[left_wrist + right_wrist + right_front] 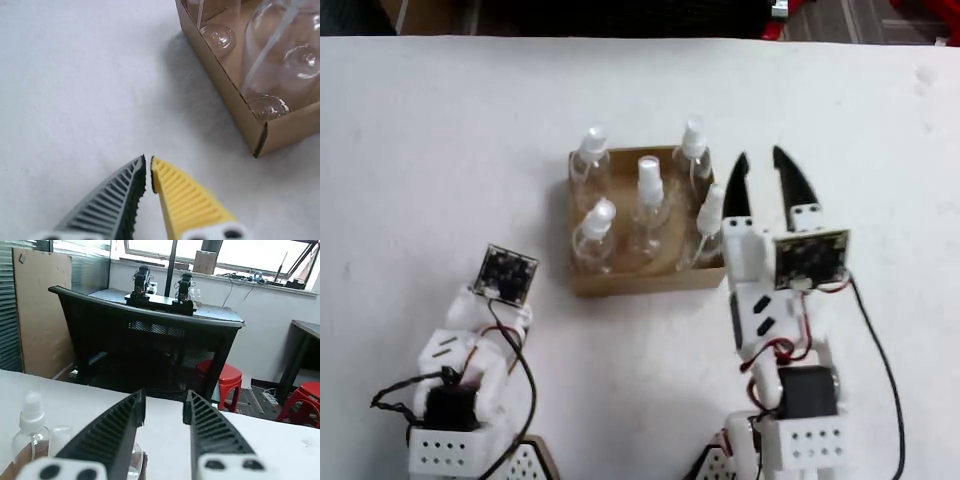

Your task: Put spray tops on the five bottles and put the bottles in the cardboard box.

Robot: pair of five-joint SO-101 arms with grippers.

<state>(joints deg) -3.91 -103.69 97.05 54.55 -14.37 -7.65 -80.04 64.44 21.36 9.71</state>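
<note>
High view. The cardboard box sits mid-frame on the white worktop. Five bottles stand upright inside it: two along the far wall, one in the centre, two along the near wall. Each carries a white spray top.

Right hand: just right of the box, with its black fingers pointing toward the top of the frame. It is released, with a clear gap between the tips and nothing held. The inner finger lies next to the bottle at the box's near right corner; I cannot tell whether they touch. The right wrist view gives the same spread fingers, with one capped bottle beside them and red stools in the room beyond.

Left arm: lower left of the frame, folded back, apart from the box's left wall. In the left wrist view the left hand has one grey finger and one yellow. It is clenched tip to tip, grasping nothing, low over bare worktop. A box corner and the clear bases of bottles inside it show nearby.
</note>
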